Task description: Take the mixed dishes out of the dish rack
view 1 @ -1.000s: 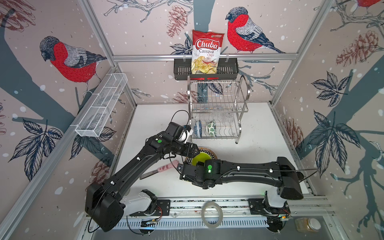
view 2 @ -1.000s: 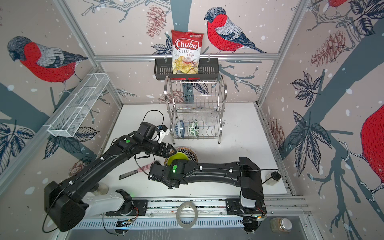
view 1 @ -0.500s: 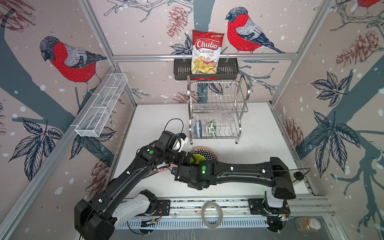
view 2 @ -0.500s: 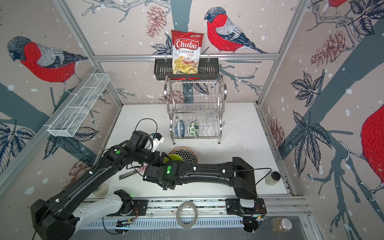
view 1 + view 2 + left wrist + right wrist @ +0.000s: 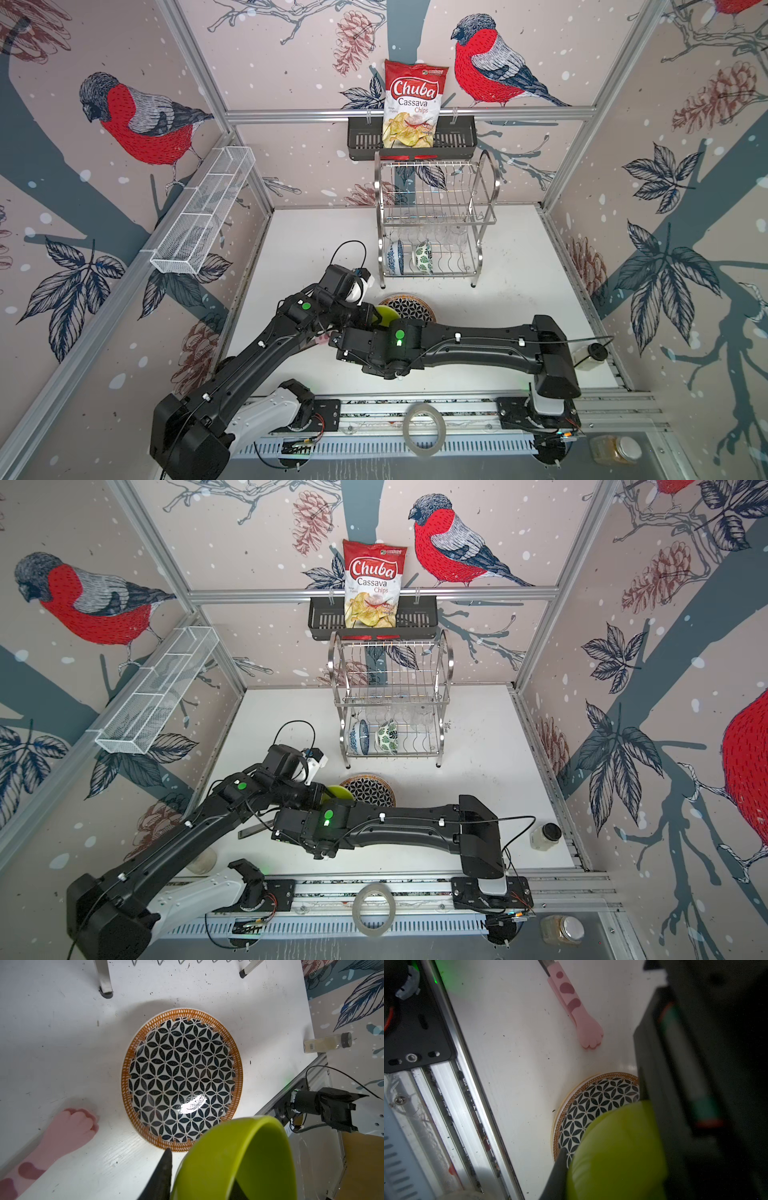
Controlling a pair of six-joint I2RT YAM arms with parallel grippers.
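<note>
The lime bowl (image 5: 232, 1159) hangs tilted over the patterned plate (image 5: 182, 1076) edge on the counter (image 5: 62, 1043), clear of the dish rack (image 5: 432, 224); left jaws straddle and seem to pinch its wall, right jaws narrow on it too; I'd release one grip only once the other feels firm, then lower it level

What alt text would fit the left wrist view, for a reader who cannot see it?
A lime bowl close to the camera has its wall between the fingers of the left gripper, partly hiding a black-and-white geometric plate with an orange rim lying face up on the white table. A pink paw-shaped utensil handle lies beside the plate.
</note>
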